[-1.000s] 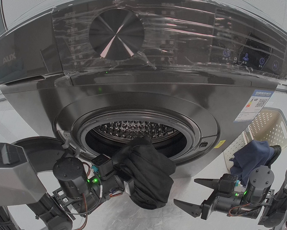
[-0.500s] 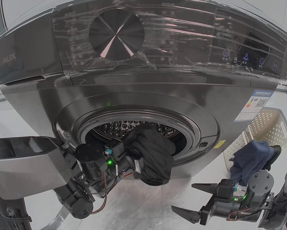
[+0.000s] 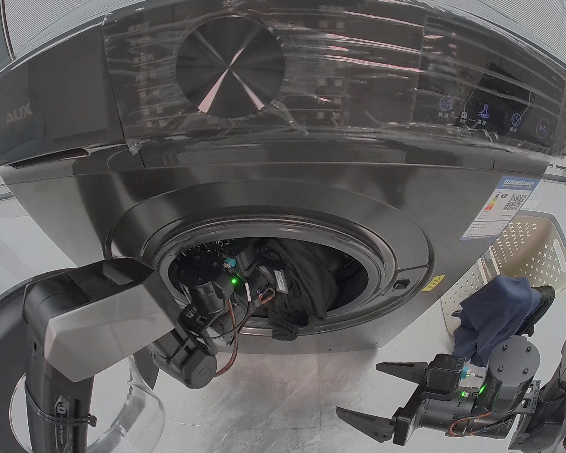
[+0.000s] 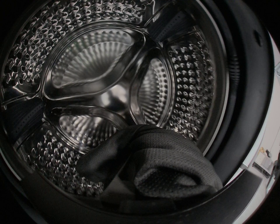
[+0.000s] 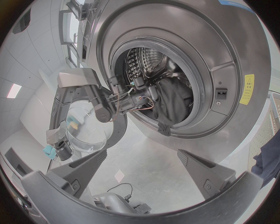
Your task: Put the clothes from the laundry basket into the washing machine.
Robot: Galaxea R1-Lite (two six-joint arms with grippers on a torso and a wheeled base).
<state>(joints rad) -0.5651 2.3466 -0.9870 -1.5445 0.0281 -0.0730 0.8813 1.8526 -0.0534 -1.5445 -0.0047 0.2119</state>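
So, the black knit garment [image 3: 303, 276] is clamped in the left gripper [image 3: 276, 283], which is poked into the round opening of the dark grey front-loading washing machine [image 3: 281, 187]. Most of the cloth is bunched just inside the dimpled steel drum [image 4: 96, 58], while one tail is draped out over the bottom lip of the opening. The glass-windowed door [image 5: 87, 132] is swung wide open on the left. Off to the right, the right gripper [image 3: 360, 389] is held low above the pale grey floor [image 3: 283, 409], jaws spread wide and empty. Close by, a dark blue garment [image 3: 495, 315] is slung over the edge of the white perforated laundry basket [image 3: 542, 246].
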